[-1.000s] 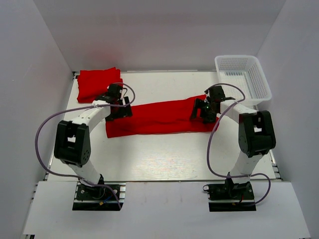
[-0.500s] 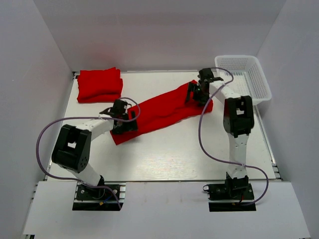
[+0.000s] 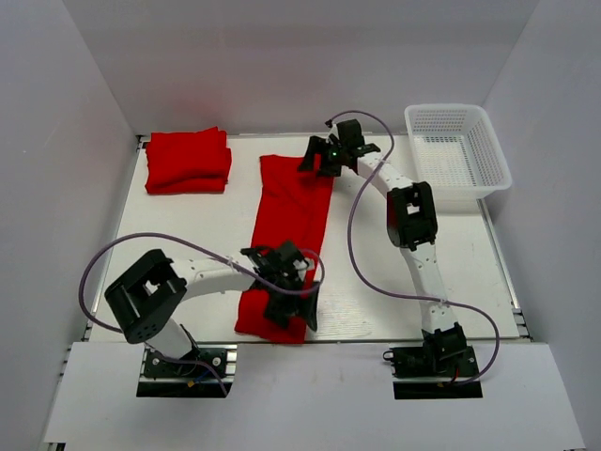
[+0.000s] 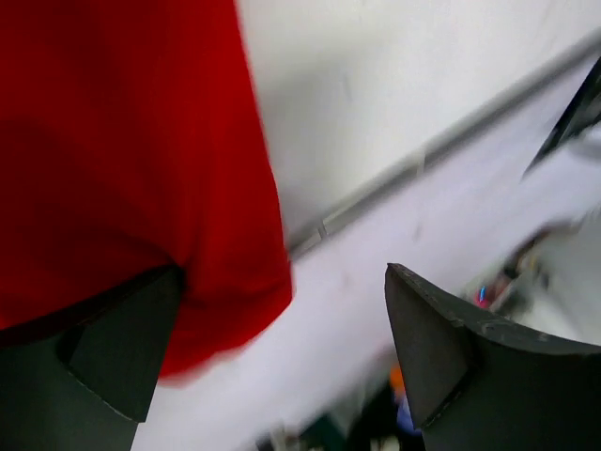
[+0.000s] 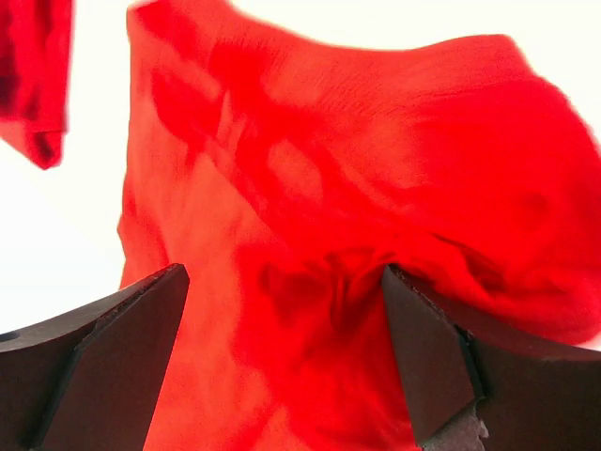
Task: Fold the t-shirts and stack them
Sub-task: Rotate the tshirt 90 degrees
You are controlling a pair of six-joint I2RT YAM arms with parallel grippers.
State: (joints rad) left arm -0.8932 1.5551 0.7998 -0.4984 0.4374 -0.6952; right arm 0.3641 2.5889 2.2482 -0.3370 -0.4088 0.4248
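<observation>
- Overhead view: a long shirt (image 3: 291, 202), bright red and folded into a narrow strip, lies on the table (image 3: 188, 211). It runs from the far middle toward the near edge.
- A folded pile (image 3: 188, 160) of red cloth sits in the far left corner, and a white basket (image 3: 460, 155) stands at the far right. Both are well apart from the strip.
- The left claw (image 3: 293, 305) is over the strip's near end and the right claw (image 3: 317, 162) is over its far end.
- Left wrist view: the left claw (image 4: 282, 282) is spread wide. The long shirt (image 4: 122, 141) drapes against one finger, while bare table (image 4: 376, 85) and its edge rail show in the gap. Nothing looks pinched.
- Right wrist view: the right claw (image 5: 282, 277) is also spread wide. Rumpled red cloth of the long shirt (image 5: 329, 141) lies beneath and between its fingers. The picture is blurred, but no pinch shows.
- Handling: the cloth looks light, soft and limp, so it will likely sag and may slide on the smooth table.
- Where to grip: the two corners of one short end seem best, with every layer caught together so the fold does not fall open when lifted.
</observation>
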